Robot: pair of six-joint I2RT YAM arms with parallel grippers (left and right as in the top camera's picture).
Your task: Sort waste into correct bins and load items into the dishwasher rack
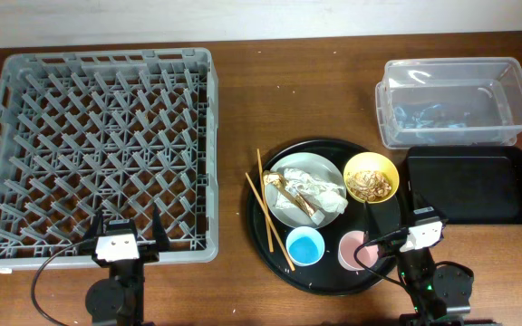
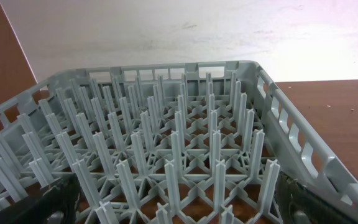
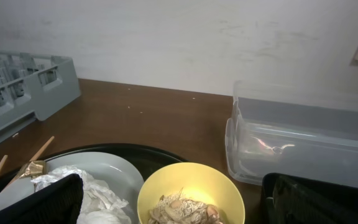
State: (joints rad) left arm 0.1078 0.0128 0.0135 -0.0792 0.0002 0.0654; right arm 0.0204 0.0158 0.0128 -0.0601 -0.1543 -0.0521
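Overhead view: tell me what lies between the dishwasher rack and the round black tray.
Nothing but bare brown table separates the dishwasher rack from the round black tray, as the overhead view shows.

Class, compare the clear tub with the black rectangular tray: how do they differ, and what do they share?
The tub is see-through; the tray is opaque black. The tub has tall walls; the tray is shallow. The tub sits farther back, and the tray lies right in front of it, nearer the robot. Both are rectangular, with rounded corners and a similar footprint.
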